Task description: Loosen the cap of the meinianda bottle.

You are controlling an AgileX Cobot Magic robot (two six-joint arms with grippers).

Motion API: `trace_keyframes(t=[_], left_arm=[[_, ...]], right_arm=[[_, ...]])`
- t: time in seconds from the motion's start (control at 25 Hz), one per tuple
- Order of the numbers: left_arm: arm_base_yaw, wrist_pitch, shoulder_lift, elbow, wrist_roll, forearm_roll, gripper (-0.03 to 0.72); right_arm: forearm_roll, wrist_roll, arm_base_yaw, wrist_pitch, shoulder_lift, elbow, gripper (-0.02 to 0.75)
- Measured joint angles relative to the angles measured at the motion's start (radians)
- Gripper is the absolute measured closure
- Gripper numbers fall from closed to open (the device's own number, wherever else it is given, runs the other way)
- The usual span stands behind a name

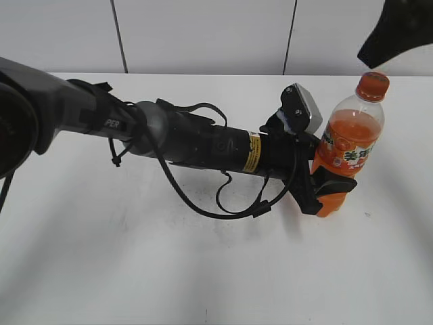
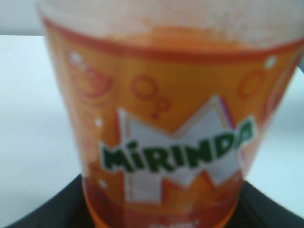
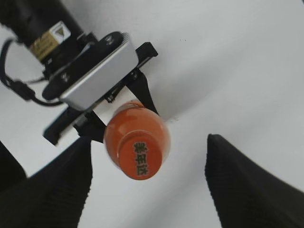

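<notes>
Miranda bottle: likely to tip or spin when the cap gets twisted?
The Miranda bottle is tall and mostly full, so probably heavy, top-loaded. The left gripper clamps its lower body, likely limiting tip and spin. The cap looks ribbed, favouring grip.

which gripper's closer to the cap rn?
Right. The right gripper hangs open just above the cap, fingers either side, not touching. The left gripper is clamped on the bottle at its lower body, well below the cap.

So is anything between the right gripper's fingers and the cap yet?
No. In the right wrist view the right gripper is open above the cap, with only bare table showing between fingers and cap. Left gripper clamps the meinianda bottle.
</notes>
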Motion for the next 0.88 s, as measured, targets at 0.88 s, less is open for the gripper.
trace_keyframes(t=[0.88], left_arm=[[0.0, 0.0, 0.0, 0.0, -0.019, -0.019, 0.284]], right_arm=[[-0.026, 0.611, 0.0, 0.0, 0.05, 0.068, 0.292]])
